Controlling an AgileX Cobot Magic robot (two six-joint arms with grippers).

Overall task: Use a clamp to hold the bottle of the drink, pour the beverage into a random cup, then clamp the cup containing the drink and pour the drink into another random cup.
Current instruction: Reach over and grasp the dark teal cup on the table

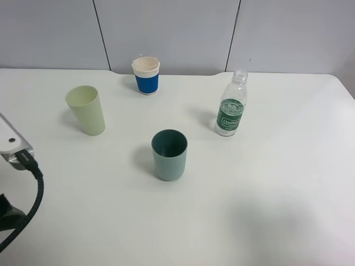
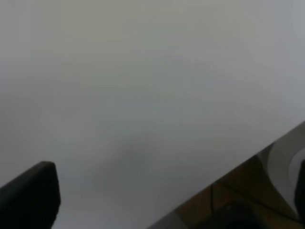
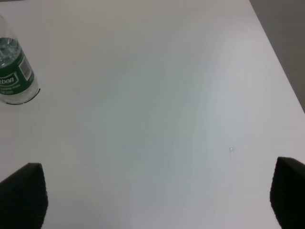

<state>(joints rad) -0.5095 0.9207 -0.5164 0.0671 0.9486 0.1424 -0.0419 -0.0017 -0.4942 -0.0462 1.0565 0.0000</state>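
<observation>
Right pincer [image 3: 155, 195]: jaws spread wide, holding nothing, only bare white table [image 1: 266, 194] under and between them. Left pincer [image 2: 164, 200]: also wide open and empty, low over the table by its edge (that view is blurry, and one finger is barely in at the side). A black cable [image 1: 34, 191] trails from my left arm at the near left of the overhead view.

The bottle [image 1: 231, 108] stands on the right half of the table, towards the back. It is upright, long axis vertical, neck up, with the green label facing the overhead camera. I can't tell its liquid level. From my right wrist it sits off to one side, well apart from the jaws, with plain tabletop between us.

The teal cup [image 1: 170, 155] is mid-table, nearer the front than the bottle. It is upright, mouth up, and apart from everything else.

The pale green tumbler [image 1: 86, 110] is at the left, upright. The blue-sleeved paper cup [image 1: 146, 75] is at the back near the wall, upright. Neither touches the bottle or the teal cup.
</observation>
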